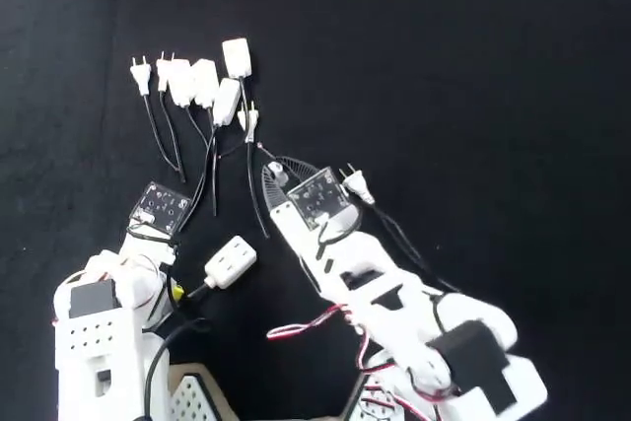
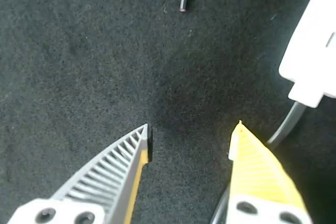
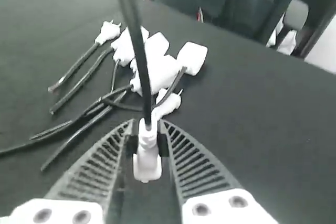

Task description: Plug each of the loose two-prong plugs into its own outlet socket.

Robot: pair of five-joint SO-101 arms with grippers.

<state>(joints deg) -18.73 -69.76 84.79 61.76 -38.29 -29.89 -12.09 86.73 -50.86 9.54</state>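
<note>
Step in hand: carrying one two-prong plug (image 3: 146,158) to a socket. I judge the task barely begun.
Right fingers (image 3: 100,167): clamped on the plug's white body, one on each flank. Its black cord (image 3: 131,35) runs up and away from the grip.
Outlet socket (image 1: 230,261): a white block on its own cord, lying on the bench (image 1: 473,96) between my two arms.
Left fingers (image 2: 118,167): apart and holding nothing, low over bare bench, with the outlet socket (image 2: 310,51) just beside the yellow one.
Loose plugs (image 1: 197,81): a heap of white plugs and blocks, well apart from the outlet socket on its far side, their cords trailing toward me.
Prongs: I cannot tell which way they face in my grip, so I would settle that before approaching.
Good practice: I would first close the left fingers on the outlet socket, since a light block is likely to slide under a push. Then I would bring the prongs square to one pair of slots and press straight along them.
Risk: the cord may snag the heap or twist the plug in my grip, so it needs slack.
</note>
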